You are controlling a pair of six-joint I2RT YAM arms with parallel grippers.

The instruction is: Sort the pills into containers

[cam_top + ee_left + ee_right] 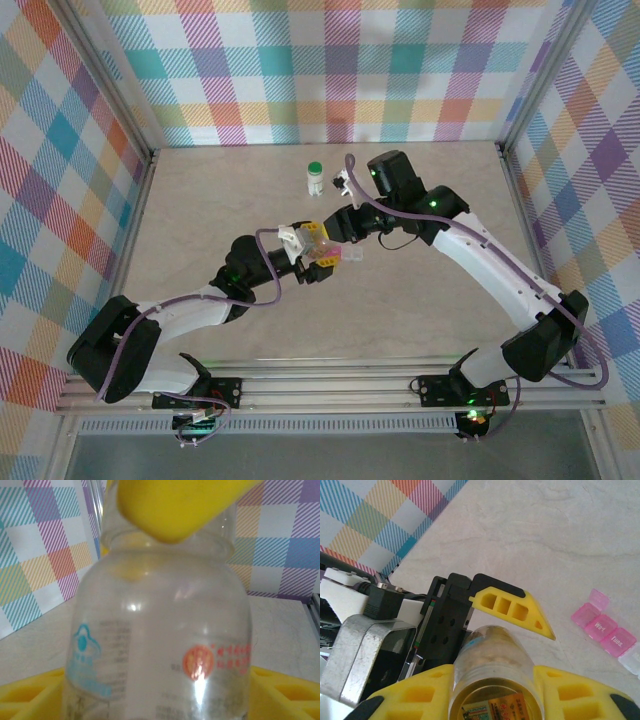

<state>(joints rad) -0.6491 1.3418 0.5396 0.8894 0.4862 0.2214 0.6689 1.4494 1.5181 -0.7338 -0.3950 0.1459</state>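
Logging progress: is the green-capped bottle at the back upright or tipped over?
Upright: the bottle stands on its base, with the green cap on top and in place.

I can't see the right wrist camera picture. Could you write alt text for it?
A clear pill bottle is clamped by the right gripper between its two yellow fingers, seen close up. A second yellow finger on a black mount sits beside the bottle's far end, and a pink pill box lies on the pale table at right.
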